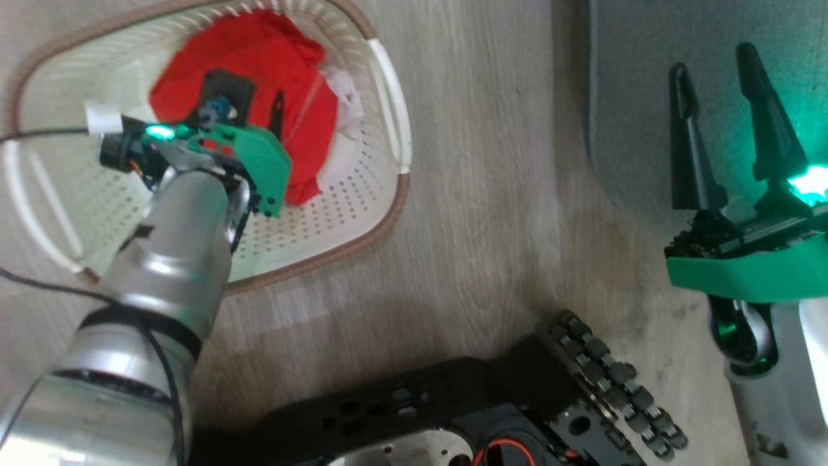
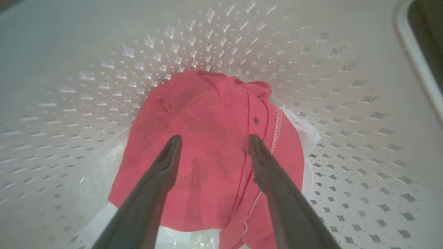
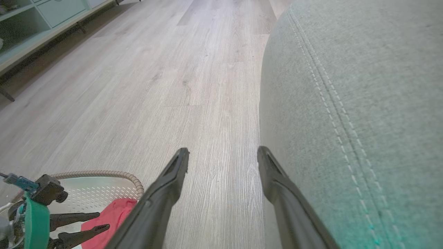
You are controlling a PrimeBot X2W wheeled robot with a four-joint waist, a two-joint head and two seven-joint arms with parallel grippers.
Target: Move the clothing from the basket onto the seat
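The basket (image 1: 388,97) stands on the wood floor at upper left, with the red clothing (image 1: 259,58) heaped inside against its far wall, white fabric showing at the heap's right edge. My left gripper (image 1: 252,107) reaches down into the basket, open. Its fingers straddle the middle of the clothing (image 2: 207,110) in the left wrist view, gripper (image 2: 214,138) empty; whether the tips touch the cloth I cannot tell. My right gripper (image 1: 715,61) stands open and empty over the edge of the grey-green seat (image 1: 647,97). From the right wrist, the gripper (image 3: 223,151) points along the seat (image 3: 363,103).
A strip of pale wood floor (image 1: 491,194) separates basket and seat. My black base with its roller wheel (image 1: 608,382) sits at the bottom. A low cabinet (image 3: 41,20) lines the far left of the room. A thin cable (image 1: 39,134) trails across the basket's left side.
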